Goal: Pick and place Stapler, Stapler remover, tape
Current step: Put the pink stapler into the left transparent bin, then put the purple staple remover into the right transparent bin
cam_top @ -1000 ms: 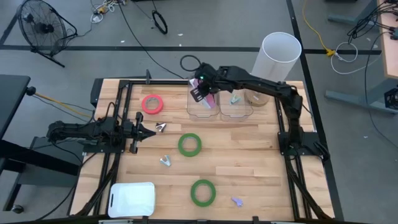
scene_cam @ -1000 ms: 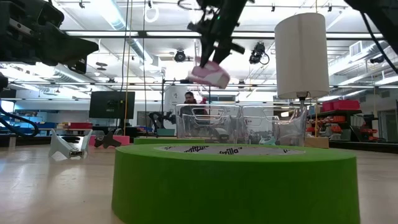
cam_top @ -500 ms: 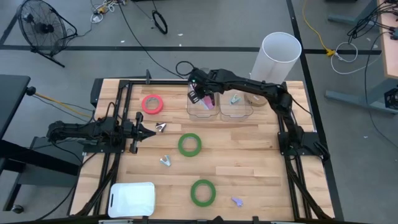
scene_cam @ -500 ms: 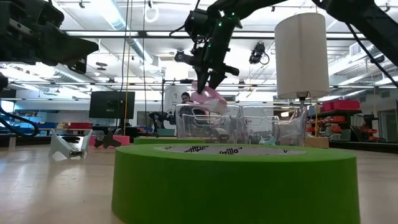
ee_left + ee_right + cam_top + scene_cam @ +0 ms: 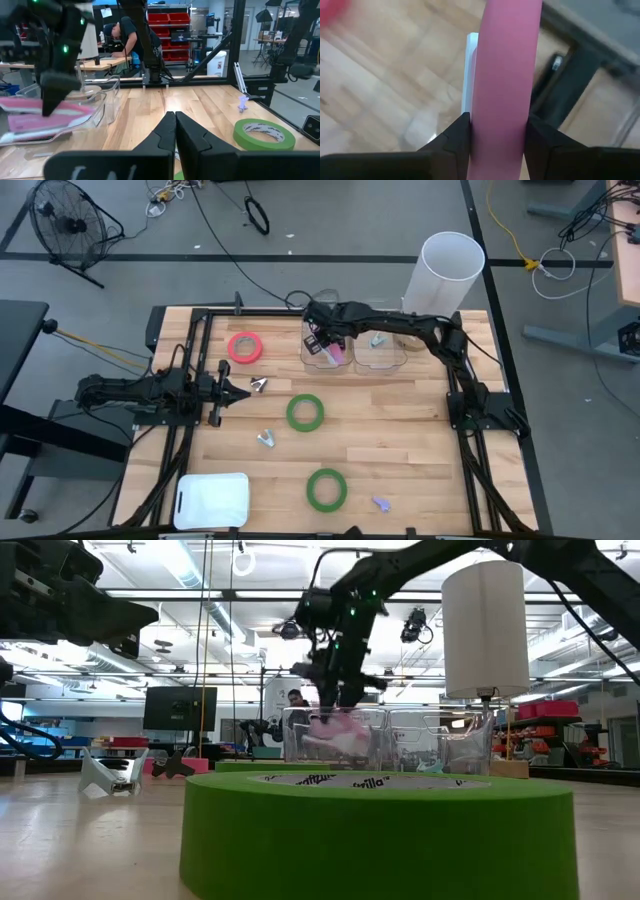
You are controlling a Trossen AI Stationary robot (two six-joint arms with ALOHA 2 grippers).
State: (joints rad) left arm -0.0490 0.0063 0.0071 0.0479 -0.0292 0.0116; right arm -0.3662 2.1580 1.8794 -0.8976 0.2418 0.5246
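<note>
My right gripper point(image 5: 321, 340) is shut on a pink stapler point(image 5: 334, 353), low inside the left of two clear bins point(image 5: 312, 361) at the table's far middle. The stapler also shows in the low view point(image 5: 340, 730) and the left wrist view point(image 5: 40, 116). My left gripper point(image 5: 243, 385) lies shut and empty at the table's left, its fingers together in its wrist view point(image 5: 175, 131). A pink-red tape roll point(image 5: 245, 347) and two green tape rolls point(image 5: 305, 412) point(image 5: 326, 489) lie flat on the table. My right gripper pinches the pink stapler between its two fingers point(image 5: 454, 136), one on each long side of the body point(image 5: 504, 100). The fingers come from above, pointing down into the bin. The stapler lies roughly level inside the bin; I cannot tell whether it touches the bin's floor.
The right clear bin point(image 5: 382, 356) holds a small metal piece. A tall white cylinder point(image 5: 452, 270) stands behind the bins. Small silver pieces point(image 5: 259, 385) point(image 5: 265, 439), a purple piece point(image 5: 381, 503) and a white tray point(image 5: 212, 499) lie on the table. A person shows in the room behind.
My right gripper has gone down with the pink stapler, from well above the left clear bin to inside it. The stapler has stayed in the shut fingers throughout.
</note>
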